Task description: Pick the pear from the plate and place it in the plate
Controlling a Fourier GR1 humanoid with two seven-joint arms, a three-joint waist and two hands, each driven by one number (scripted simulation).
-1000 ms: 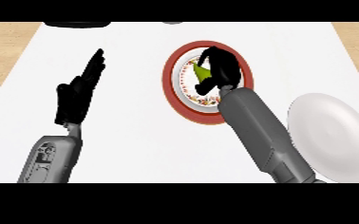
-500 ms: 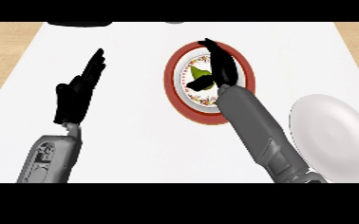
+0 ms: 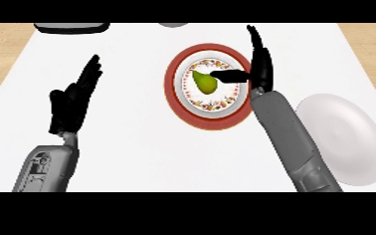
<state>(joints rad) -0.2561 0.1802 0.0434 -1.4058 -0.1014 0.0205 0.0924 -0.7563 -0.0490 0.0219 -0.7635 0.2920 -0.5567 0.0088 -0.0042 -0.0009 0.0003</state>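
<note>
White counter (image 3: 132, 144): right hand (image 3: 258, 67) released, fingers straight, thumb reaching pear (image 3: 206, 83) on patterned plate (image 3: 171, 85) just left of it; left hand (image 3: 70, 105) open, resting.

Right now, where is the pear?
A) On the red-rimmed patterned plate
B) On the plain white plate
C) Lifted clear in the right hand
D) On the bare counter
A: the pear lies on the red-rimmed patterned plate, with the right hand open beside it, its thumb reaching toward the fruit.
</note>
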